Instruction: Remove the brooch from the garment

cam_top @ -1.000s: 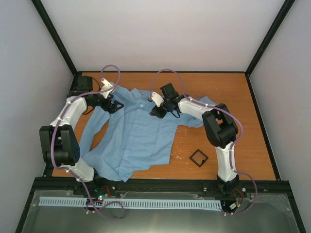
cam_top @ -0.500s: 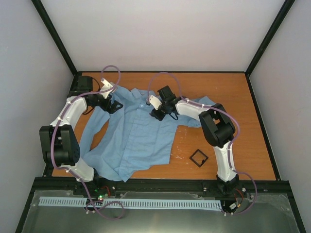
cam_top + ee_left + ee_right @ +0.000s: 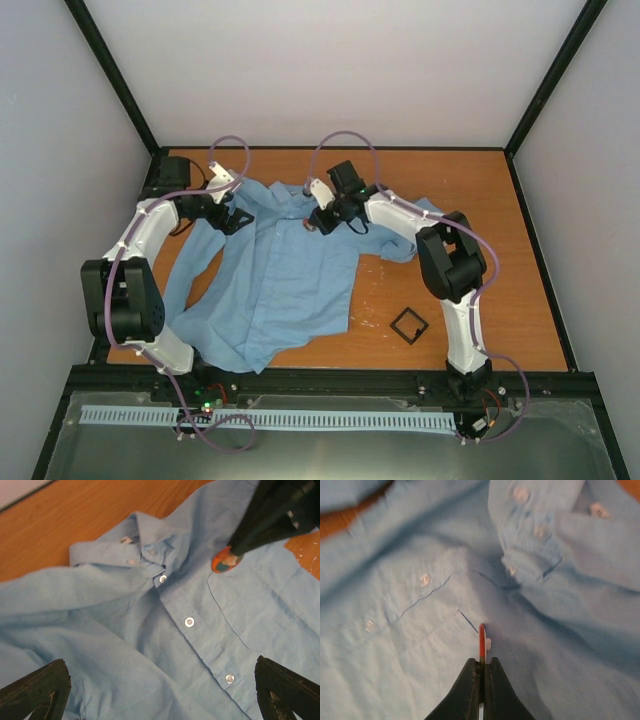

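our right gripper [image 3: 482,669] is pressed together on the brooch [image 3: 223,562], pinching it edge-on at the fingertips. the brooch sits just over the shirt [image 3: 280,290], by the top corner of the chest pocket [image 3: 270,610] and near the collar [image 3: 105,552]; we cannot tell if it touches the cloth. our left gripper [image 3: 234,219] is spread wide over the shirt's left side. a black square frame [image 3: 408,325] lies on the table [image 3: 480,190], right of the shirt and nearer.

Open: bare table [image 3: 500,200] right of shirt [image 3: 280,290], save 1 black square frame [image 3: 408,325]. Collar [image 3: 287,192] hemmed between left gripper [image 3: 235,216] and right gripper [image 3: 313,225].
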Controlling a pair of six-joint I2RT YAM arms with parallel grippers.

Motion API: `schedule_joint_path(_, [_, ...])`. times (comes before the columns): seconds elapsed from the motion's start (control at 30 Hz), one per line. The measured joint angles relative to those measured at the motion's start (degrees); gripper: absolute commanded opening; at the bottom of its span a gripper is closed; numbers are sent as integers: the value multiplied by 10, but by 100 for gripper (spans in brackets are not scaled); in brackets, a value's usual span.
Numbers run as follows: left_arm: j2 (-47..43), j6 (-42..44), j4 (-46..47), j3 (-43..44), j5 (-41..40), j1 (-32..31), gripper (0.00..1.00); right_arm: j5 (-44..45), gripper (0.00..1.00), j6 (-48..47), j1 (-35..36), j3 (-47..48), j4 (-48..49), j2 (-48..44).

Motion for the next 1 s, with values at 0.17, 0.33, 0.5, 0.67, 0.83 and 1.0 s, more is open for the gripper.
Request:
schedule_joint_path(0.17, [-28, 72, 16, -13, 33, 0, 100, -90, 3, 118, -27, 49, -3, 0])
schedule_joint_path(0.33, [-108, 221, 40, -48, 36, -17, 100, -181, 3, 254, -39, 54, 10, -5])
schedule_joint_path(0.5, [-214, 373, 150, -167, 25, -64, 100, -288, 3, 431, -37, -23, 110, -31])
schedule_joint_path(0.67, [-255, 462, 261, -261, 37, -94, 99, -366, 3, 602, -36, -121, 262, -50])
schedule_joint_path(0.83, [-284, 527, 368, -337, 64, -99, 91, -400, 3, 708, -34, -171, 350, -75])
schedule_joint_path(1.0, [-299, 581, 454, -394, 104, -102, 85, -413, 2, 771, -26, -184, 417, -102])
